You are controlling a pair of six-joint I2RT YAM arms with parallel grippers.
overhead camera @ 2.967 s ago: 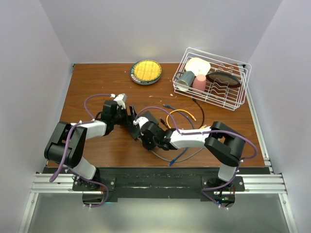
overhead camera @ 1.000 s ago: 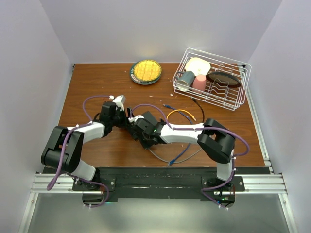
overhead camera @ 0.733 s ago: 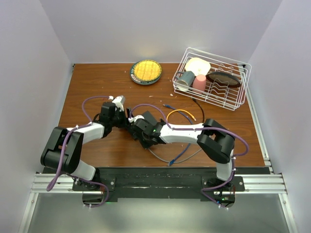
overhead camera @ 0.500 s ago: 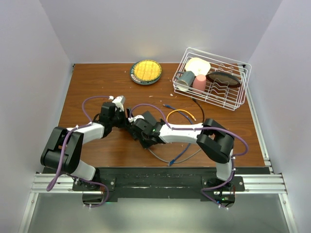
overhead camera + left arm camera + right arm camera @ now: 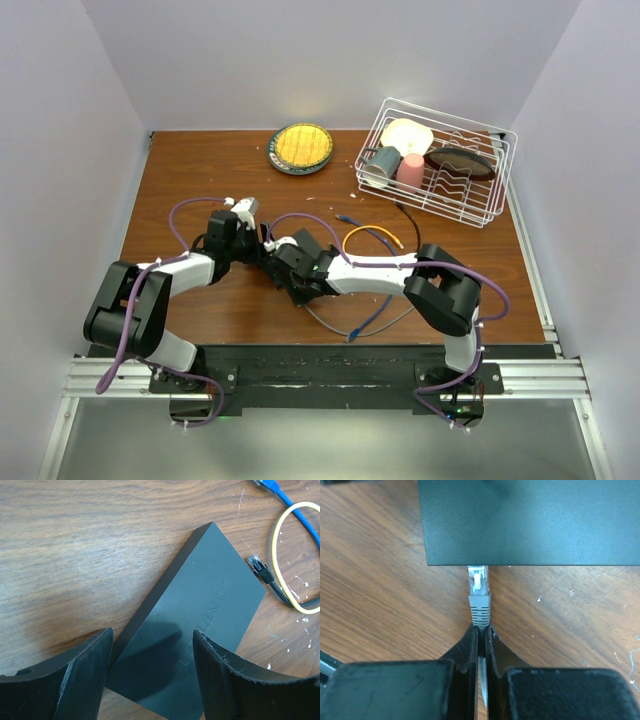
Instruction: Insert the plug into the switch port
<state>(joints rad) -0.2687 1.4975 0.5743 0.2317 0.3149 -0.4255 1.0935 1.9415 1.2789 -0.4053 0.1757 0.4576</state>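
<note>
Turned a little since three seconds ago, the right claw [image 5: 481,630] grasps the grey plug [image 5: 479,599], its tip meeting the edge of the black box [image 5: 530,520]. The left claw [image 5: 152,645] hovers released over the box.

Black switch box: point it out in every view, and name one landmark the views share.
Top external: switch box just left of centre, mostly hidden between left gripper and right gripper.
Left wrist: switch box diagonal across mid-frame, near end under the open left gripper.
Right wrist: switch box fills the top; grey plug at its near edge.
Shared landmark: yellow cable loop, seen in top external and left wrist only.
</note>
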